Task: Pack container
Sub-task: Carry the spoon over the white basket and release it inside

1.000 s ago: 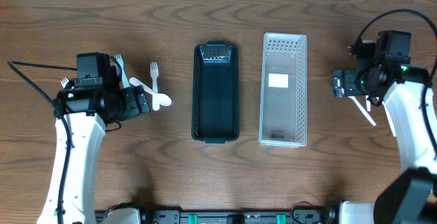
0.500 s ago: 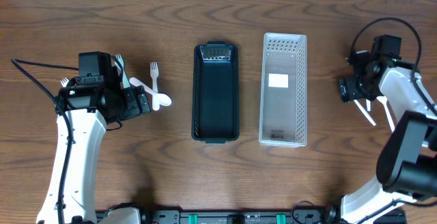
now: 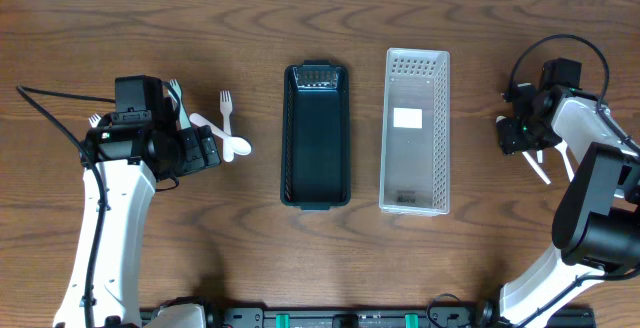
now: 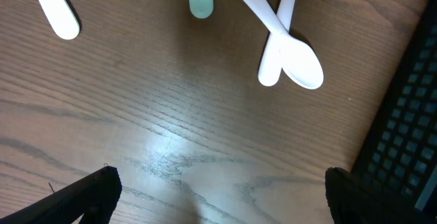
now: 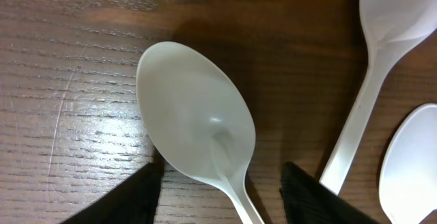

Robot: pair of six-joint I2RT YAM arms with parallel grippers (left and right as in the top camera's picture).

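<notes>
While the right end effector [image 5: 218, 200] straddles a white spoon [image 5: 194, 115] on the bench [image 5: 68, 80], fingers [image 5: 119, 197] spread and nothing gripped, packing appears at a first pick.
Next likely needs a pinch at the spoon's neck, then a carry left to the white basket [image 3: 418, 66] or dark tray [image 3: 317, 200]. Only the wrist camera shows the straddle; only overhead shows basket and tray whole. The left end effector [image 4: 218, 190] hangs spread over bare wood.

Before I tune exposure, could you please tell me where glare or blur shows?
Overhead: even light, sharp, no glare on the table. Left wrist: bright sheen on the wood at bottom centre; the left hand shows only as dark, soft corners. Right wrist: sheen left of the spoon.
</notes>
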